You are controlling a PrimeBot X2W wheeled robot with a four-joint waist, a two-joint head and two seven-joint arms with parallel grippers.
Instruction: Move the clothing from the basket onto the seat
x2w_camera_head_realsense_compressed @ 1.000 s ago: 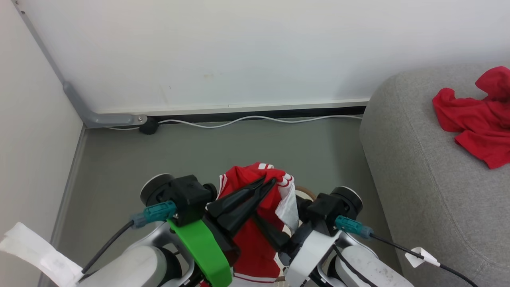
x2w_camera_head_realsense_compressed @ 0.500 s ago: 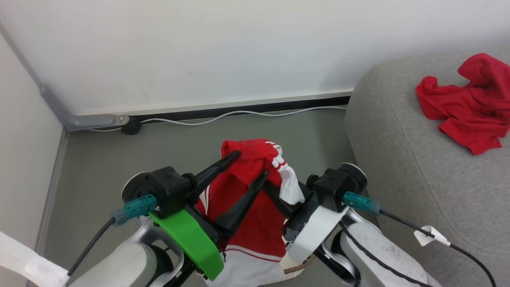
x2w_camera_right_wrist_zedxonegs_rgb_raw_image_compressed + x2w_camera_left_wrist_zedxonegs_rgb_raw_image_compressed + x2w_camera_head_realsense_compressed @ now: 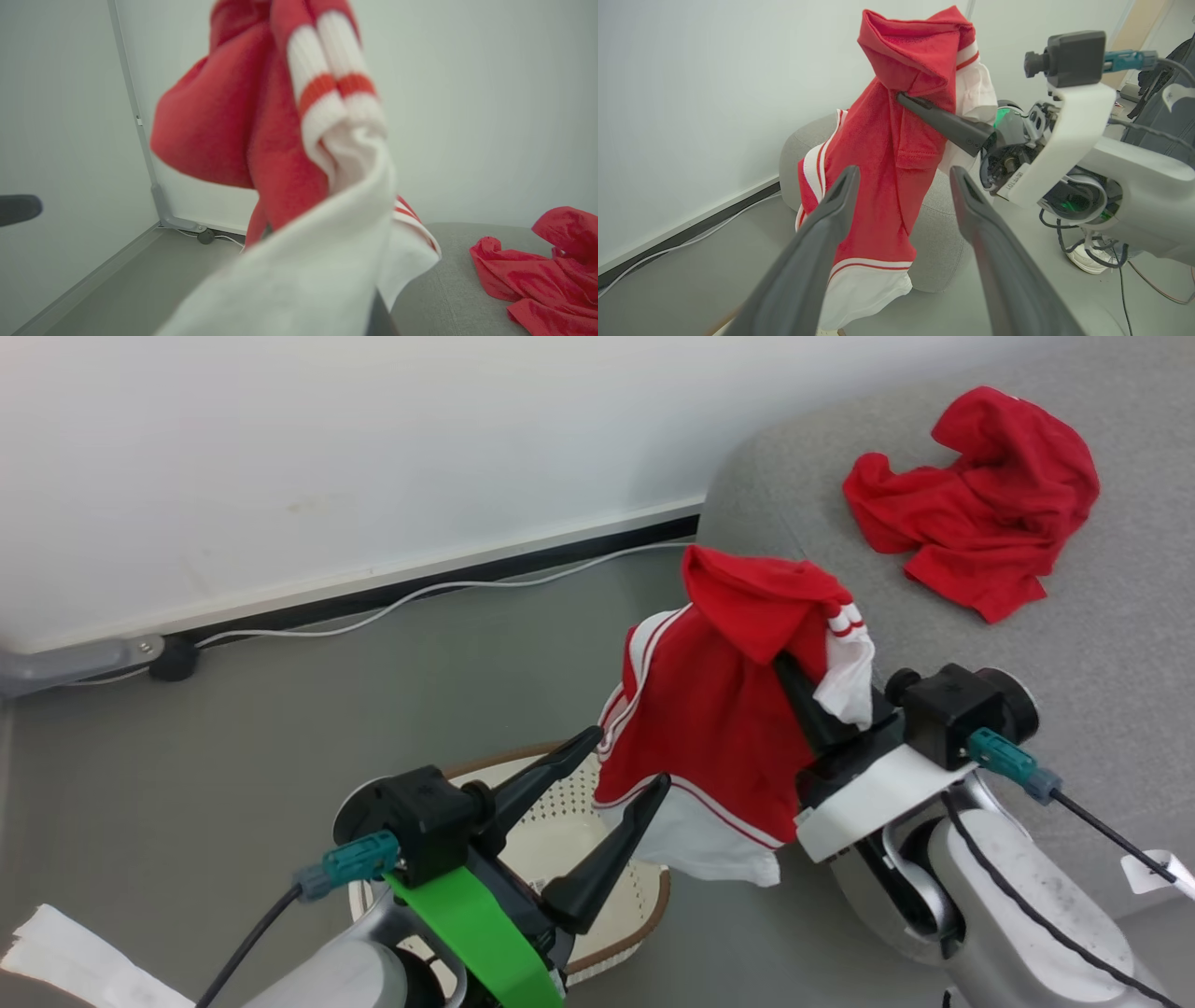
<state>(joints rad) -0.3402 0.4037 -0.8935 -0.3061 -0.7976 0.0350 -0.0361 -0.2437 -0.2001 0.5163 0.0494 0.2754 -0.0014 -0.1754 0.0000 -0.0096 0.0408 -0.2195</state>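
Status: you're about halfway.

Done: the plain red garment (image 3: 976,527) lies crumpled on the seat (image 3: 1102,709), upper right of the head view.

In progress: the striped garment (image 3: 709,709) is out of the basket (image 3: 665,896) and in the air, centre frame. It hangs above the floor (image 3: 280,728) against the seat's rounded left edge, and I judge it isn't over the cushion yet.

Right gripper (image 3: 789,674): fingers pressed together, pinching a bunched fold near the top of the striped garment. The tips are buried in cloth.

Left gripper (image 3: 631,756): fingers spread wide, holding nothing, lower centre, just over the basket. One tip sits close to the hem, and I can't tell if it touches.

Basket: the visible part shows bare perforated plastic. The left arm hides the near side, so check it.

Left to do: carry the striped garment over the seat, let go, and confirm the basket holds nothing more.

Garment look: red body, white side panels, thin white piping, white band at the hem, red-and-white ribbed cuff. It's peaked over the fingers at the top, and the rest hangs slack and folded. It's blurred in the right wrist view.
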